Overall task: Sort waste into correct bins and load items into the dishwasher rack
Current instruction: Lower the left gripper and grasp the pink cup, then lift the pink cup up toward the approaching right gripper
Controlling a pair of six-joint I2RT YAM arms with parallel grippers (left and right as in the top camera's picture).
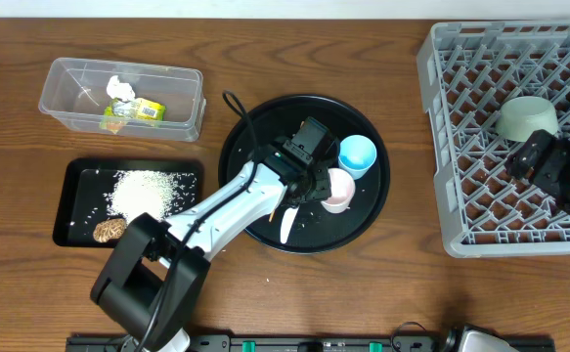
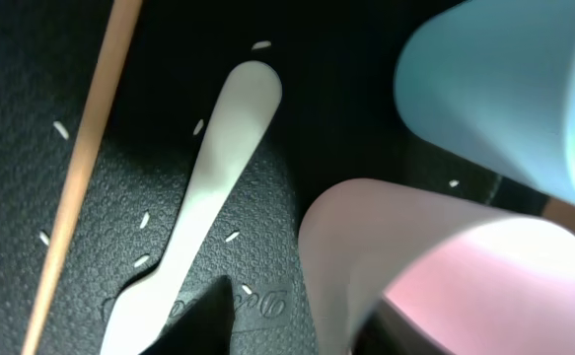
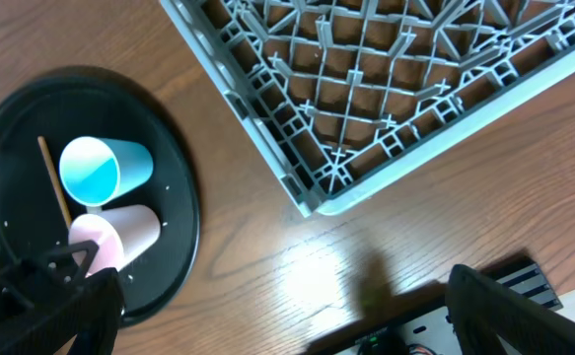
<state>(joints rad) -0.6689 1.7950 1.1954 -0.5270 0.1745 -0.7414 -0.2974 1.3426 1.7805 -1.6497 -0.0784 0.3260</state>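
Since the left tool [image 1: 319, 182] straddles the wall of the pink-white cup [image 1: 338, 190] lying on the round black tray [image 1: 363, 210] (can't tell if it's pinching yet), a shallow bite could let it slip into the blue cup [image 1: 357, 154] just beside. Right tool [image 3: 287, 286] gapes empty at the rack [image 1: 470, 196], which holds the mint-white bowl [image 1: 527, 115]. Clear tub [image 1: 65, 73]: tissue [image 1: 120, 88], wrapper [image 1: 146, 110]; shallow black tray [image 1: 79, 200]: rice [image 1: 143, 191], brown lump [image 1: 109, 229].
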